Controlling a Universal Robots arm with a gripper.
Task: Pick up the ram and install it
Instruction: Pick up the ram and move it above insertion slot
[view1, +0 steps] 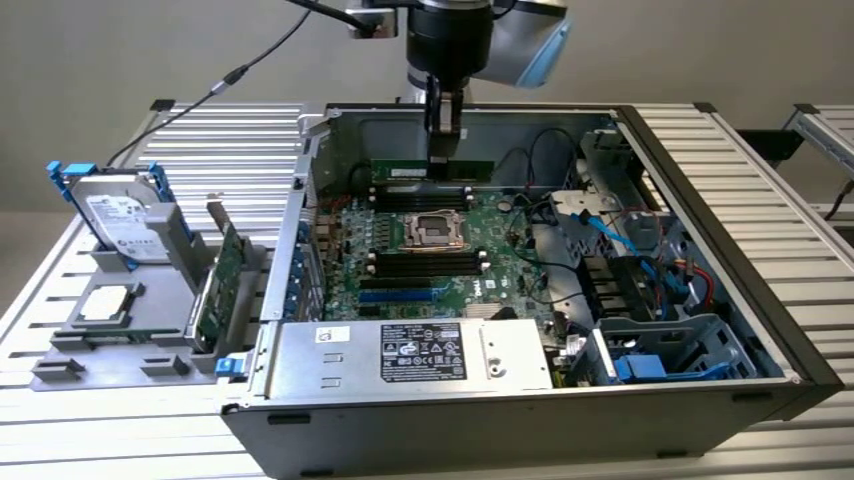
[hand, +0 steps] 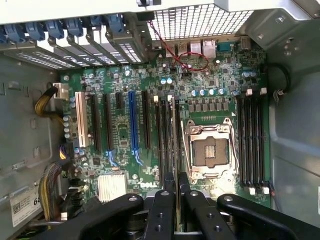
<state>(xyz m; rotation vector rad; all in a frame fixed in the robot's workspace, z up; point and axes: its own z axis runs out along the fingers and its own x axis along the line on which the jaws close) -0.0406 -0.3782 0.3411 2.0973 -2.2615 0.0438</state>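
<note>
The gripper (view1: 445, 152) is clamping the ram (view1: 424, 168) by its top edge, its fingers narrowed onto it. The ram is hanging level inside the open computer case (view1: 694, 180), over the far memory slots (view1: 416, 189) of the motherboard (view1: 400, 275), just beyond the processor socket (view1: 438, 228). A hard drive (view1: 120, 215) is standing on the rack (view1: 94, 345) at the exterior view's left.

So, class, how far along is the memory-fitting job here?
Done: the memory stick is picked up, clamped in the end effector. In hand: it is held inside the open computer case, lined up along the memory slots beside the processor socket. Left: seating it; it does not look pushed home yet.
</note>
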